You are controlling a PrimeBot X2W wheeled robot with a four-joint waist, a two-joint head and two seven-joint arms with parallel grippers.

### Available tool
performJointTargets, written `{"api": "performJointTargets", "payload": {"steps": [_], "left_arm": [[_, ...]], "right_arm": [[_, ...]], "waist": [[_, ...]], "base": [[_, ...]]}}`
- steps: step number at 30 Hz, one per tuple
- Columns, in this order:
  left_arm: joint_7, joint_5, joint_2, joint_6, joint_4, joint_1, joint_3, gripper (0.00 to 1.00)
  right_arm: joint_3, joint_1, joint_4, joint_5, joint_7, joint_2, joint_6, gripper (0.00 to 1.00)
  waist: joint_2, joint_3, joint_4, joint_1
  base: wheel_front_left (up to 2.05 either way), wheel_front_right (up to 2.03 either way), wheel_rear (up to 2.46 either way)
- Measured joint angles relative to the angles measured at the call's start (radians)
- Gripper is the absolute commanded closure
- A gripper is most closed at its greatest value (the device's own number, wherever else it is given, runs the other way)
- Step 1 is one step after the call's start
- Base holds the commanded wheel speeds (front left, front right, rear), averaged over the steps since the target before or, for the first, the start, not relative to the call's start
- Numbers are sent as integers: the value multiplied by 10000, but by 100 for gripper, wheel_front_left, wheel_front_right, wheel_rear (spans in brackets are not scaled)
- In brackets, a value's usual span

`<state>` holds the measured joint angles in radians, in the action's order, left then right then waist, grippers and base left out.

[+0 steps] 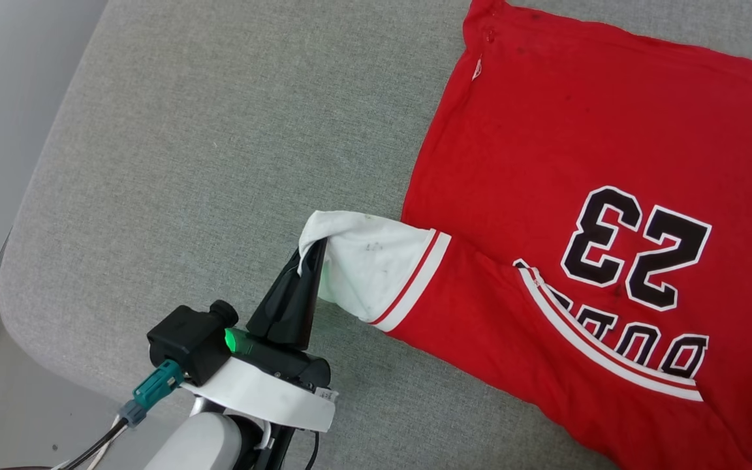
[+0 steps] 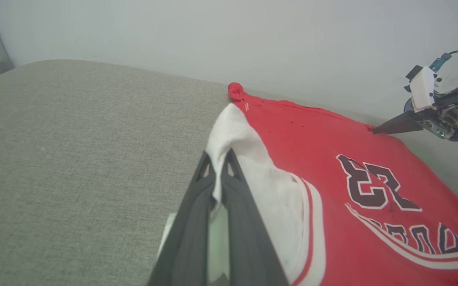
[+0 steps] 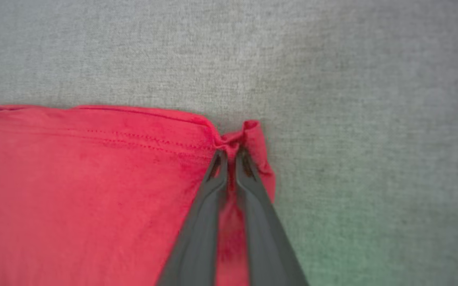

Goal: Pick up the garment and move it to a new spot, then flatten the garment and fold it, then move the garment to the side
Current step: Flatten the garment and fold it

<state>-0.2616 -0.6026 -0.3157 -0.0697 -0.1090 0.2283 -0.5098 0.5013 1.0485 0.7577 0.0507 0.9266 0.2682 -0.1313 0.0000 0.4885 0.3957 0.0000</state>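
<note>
Left gripper, lower centre, pinches the white sleeve of one red garment (printed "23"); right gripper clamps its corner.

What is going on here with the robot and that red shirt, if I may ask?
The robot is working on a red jersey spread over a grey padded surface, the "23" side facing up. Its left claw is shut on the end of the white sleeve, and its right claw is shut on a bunched red corner at the stitched edge. The body lies mostly flat, so this looks like spreading it out, with both claws holding opposite ends.
</note>
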Motion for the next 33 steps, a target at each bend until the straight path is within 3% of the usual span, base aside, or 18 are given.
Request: {"api": "performJointTargets", "payload": {"steps": [5,7,10,16,20,26,33], "left_arm": [[-2,117,127,117,197,-21,65,100],[-12,161,136,127,458,-205,165,100],[-13,117,56,-8,888,-589,362,100],[-13,-8,-25,-174,1542,-1119,771,100],[-13,-6,-188,-284,1764,-1524,986,100],[-10,-117,-495,-556,1845,-2112,1319,100],[127,-263,-853,-825,1816,-2618,1639,100]], "right_arm": [[-205,12,-180,259,-79,-73,4,100],[-953,-49,-360,219,-479,44,2,100],[-2600,-359,-863,-270,-780,765,2,100],[-3925,-1778,-2128,-1647,-637,1745,2,100],[-4263,-3447,-3402,-2487,-54,2236,2,100],[-4113,-6936,-5680,-3386,903,2318,-2,100],[-3781,-10759,-7331,-3965,1547,1417,2,100]], "waist": [[0,-170,-15,1],[0,-485,-105,1],[0,-1138,-392,1],[0,-2147,-1027,0],[0,-2772,-1666,0],[0,-3552,-2778,-1],[0,-4178,-4005,-1]], "base": [[0,0,0],[0,0,0],[0,0,0],[0,0,0],[0,0,0],[0,0,0],[0,0,0]]}}
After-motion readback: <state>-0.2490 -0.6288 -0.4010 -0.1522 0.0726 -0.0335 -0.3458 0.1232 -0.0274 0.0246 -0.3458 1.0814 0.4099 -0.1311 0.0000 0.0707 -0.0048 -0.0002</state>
